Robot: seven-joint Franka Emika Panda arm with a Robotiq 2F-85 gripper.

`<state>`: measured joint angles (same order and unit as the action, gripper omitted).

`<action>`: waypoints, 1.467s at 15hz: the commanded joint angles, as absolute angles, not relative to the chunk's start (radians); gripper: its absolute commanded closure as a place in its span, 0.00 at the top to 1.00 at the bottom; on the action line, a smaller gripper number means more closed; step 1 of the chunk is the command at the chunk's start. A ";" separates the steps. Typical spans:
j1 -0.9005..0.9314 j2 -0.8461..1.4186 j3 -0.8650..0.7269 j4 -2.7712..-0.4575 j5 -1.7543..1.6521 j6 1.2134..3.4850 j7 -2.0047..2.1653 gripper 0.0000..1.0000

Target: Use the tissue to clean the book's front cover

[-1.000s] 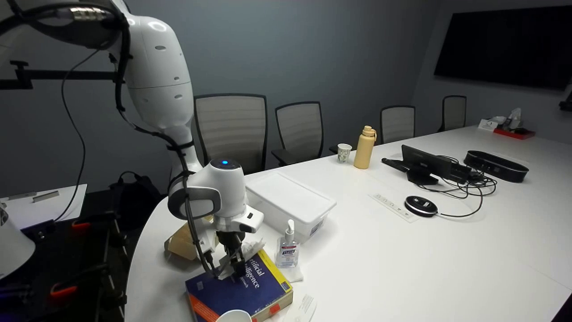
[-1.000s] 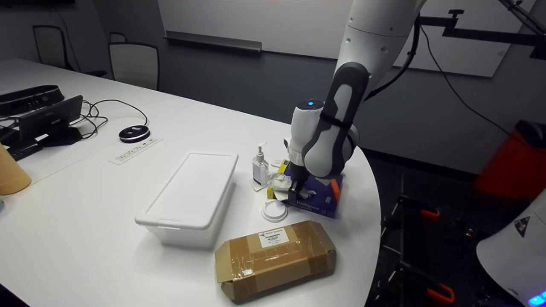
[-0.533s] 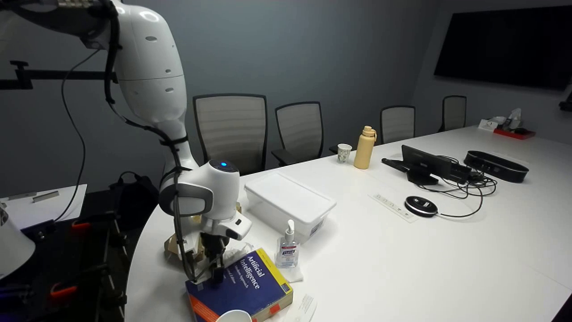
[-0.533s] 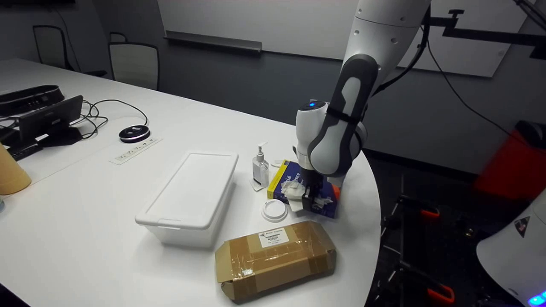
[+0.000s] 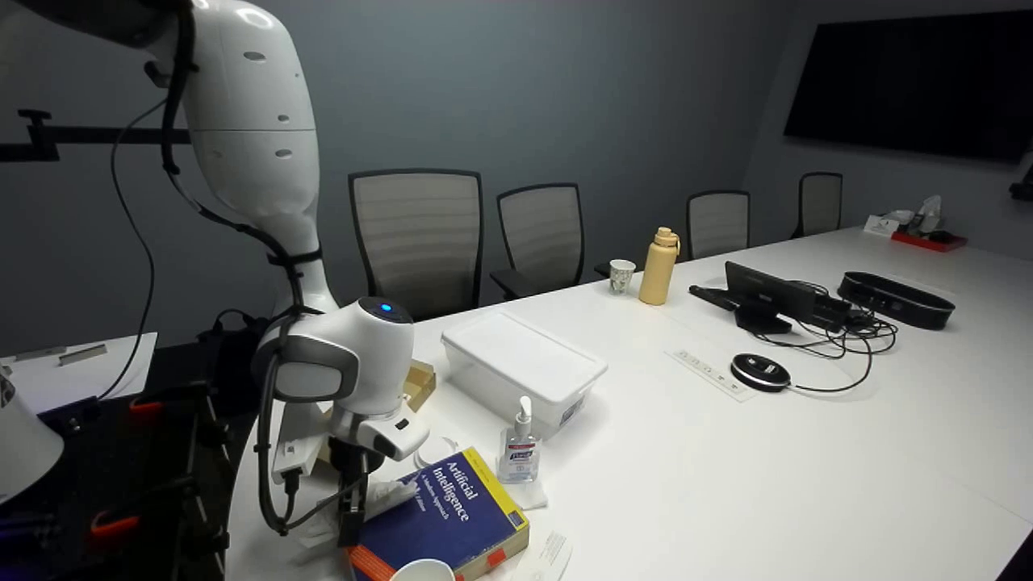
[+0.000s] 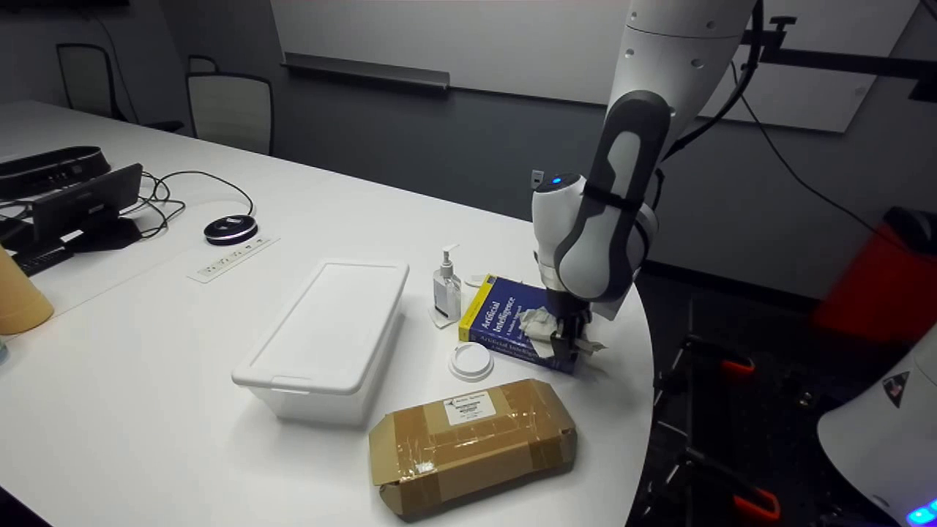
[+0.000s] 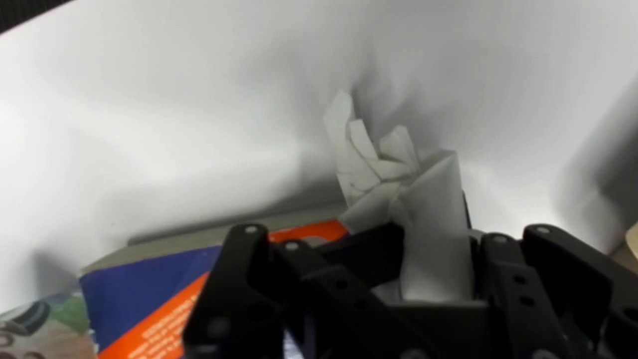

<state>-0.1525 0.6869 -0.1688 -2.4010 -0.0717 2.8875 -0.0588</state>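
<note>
The book (image 5: 464, 516) lies flat, its dark blue front cover up, with a yellow strip along one side and an orange corner. My gripper (image 6: 567, 344) points down at the end of the cover away from the yellow strip, low beside the spine. Its fingers are shut on the tissue (image 7: 436, 244), a crumpled whitish wad whose folds stick out past the fingertips. In an exterior view part of the tissue (image 6: 538, 326) hangs over the cover and part reaches beyond the book's edge. Whether the tissue presses on the cover is hidden by the fingers.
A sanitizer bottle (image 5: 519, 456) stands close to the yellow side of the book. A white cup (image 5: 424, 570) is at the book's near corner. Beyond the spine lie a round white lid (image 6: 471, 361), a cardboard box (image 6: 472, 446) and a lidded plastic box (image 6: 329, 322).
My gripper has carried the tissue along the cover, away from the yellow strip and the title toward the orange end and the book's edge. The title is uncovered. The book has stayed put.
</note>
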 commanded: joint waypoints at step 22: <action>0.046 0.751 -0.434 -2.306 -0.150 2.908 0.077 0.00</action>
